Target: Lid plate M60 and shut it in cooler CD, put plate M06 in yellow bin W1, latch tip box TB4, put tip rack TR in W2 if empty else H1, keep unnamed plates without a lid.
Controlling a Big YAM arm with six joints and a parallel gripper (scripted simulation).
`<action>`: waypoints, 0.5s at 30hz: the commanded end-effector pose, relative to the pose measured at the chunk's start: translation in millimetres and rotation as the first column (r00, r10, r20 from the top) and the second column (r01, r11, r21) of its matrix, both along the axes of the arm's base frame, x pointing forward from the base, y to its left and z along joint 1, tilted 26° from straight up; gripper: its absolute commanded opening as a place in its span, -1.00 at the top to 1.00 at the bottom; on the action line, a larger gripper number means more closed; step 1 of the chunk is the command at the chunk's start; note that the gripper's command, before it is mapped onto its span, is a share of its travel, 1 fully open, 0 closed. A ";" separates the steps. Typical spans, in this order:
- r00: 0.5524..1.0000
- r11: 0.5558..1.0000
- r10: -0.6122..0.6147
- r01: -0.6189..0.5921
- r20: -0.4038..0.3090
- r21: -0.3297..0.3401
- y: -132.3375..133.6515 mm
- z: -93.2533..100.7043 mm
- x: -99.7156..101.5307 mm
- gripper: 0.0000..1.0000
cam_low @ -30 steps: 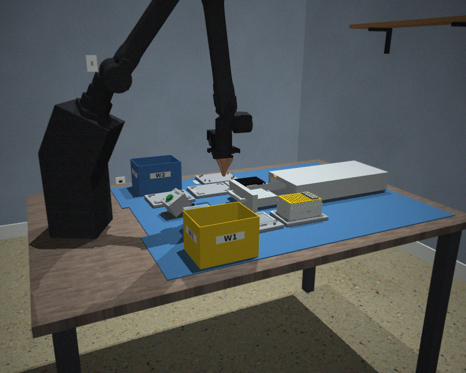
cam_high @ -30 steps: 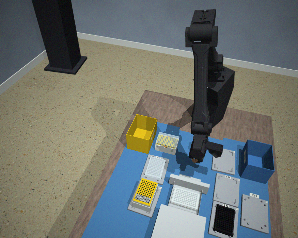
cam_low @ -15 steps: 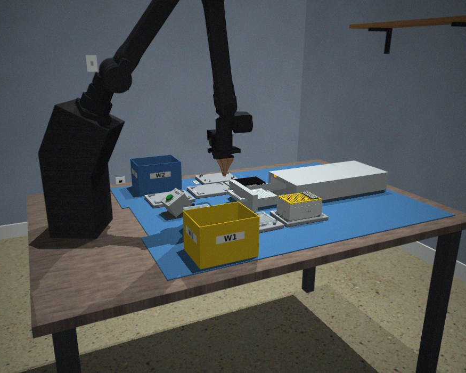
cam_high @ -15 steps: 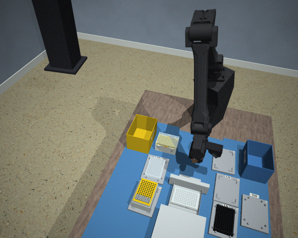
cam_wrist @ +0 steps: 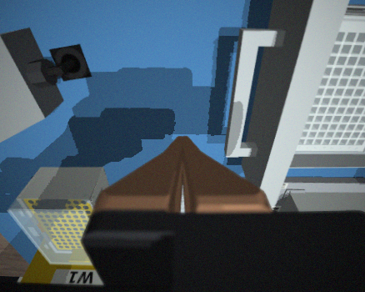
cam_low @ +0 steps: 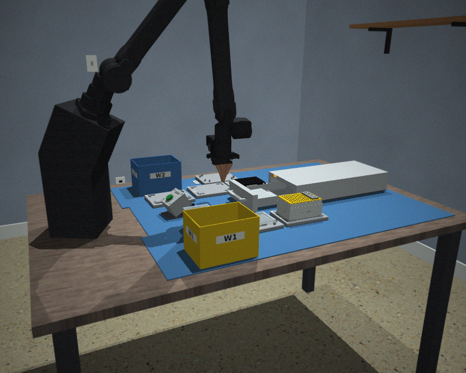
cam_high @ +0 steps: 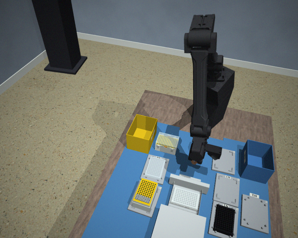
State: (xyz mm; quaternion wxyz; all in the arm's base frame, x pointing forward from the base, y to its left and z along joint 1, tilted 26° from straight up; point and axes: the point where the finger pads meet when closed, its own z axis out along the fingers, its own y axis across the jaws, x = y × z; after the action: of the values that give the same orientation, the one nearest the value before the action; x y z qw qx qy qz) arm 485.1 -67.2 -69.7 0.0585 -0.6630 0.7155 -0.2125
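Observation:
My gripper (cam_high: 194, 162) (cam_low: 223, 176) (cam_wrist: 182, 144) is shut and empty. It hangs above the blue mat (cam_high: 113, 204), just in front of the open drawer of the cooler CD (cam_high: 188, 183) (cam_low: 245, 192). The drawer handle (cam_wrist: 242, 92) lies just right of the fingertips. A white plate (cam_high: 185, 197) (cam_wrist: 342, 83) lies flat in the drawer. The clear plate (cam_high: 154, 167) (cam_low: 267, 220) sits on nest N4. The tip box TB4 (cam_high: 167, 142) (cam_wrist: 59, 217) with a clear lid stands beside the yellow bin W1 (cam_high: 141, 135) (cam_low: 221, 234). The tip rack TR (cam_high: 145, 192) (cam_low: 299, 204) holds some tips.
The blue bin W2 (cam_high: 256, 159) (cam_low: 156, 174) stands at the mat's far side. The lid park nest (cam_high: 223, 161), nest N3 (cam_high: 226, 189) and nest H1 (cam_high: 254, 214) are bare. A black plate (cam_high: 223, 220) sits on another nest. The green DONE key (cam_low: 169, 196) sits on a tilted grey block.

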 end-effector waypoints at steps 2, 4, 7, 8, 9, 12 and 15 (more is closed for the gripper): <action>1.000 1.000 0.007 -0.007 0.021 -0.003 -5.9 -0.7 13.3 1.00; 1.000 1.000 0.005 -0.005 0.021 -0.002 -7.2 -3.2 14.0 1.00; 1.000 1.000 0.005 -0.005 0.021 -0.003 -8.1 -7.0 15.2 1.00; 1.000 1.000 0.005 -0.005 0.020 -0.003 -8.4 -8.3 15.6 1.00; 1.000 1.000 0.005 -0.005 0.020 -0.003 -8.7 -9.6 16.0 1.00; 1.000 1.000 0.005 -0.005 0.020 -0.003 -9.6 -13.4 17.2 1.00; 1.000 1.000 0.005 -0.005 0.019 -0.003 -10.5 -17.2 18.4 1.00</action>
State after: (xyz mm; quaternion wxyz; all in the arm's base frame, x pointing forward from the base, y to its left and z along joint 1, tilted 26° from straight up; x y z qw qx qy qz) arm 493.2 -71.1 -83.8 0.0603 -0.6625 0.7153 -0.2142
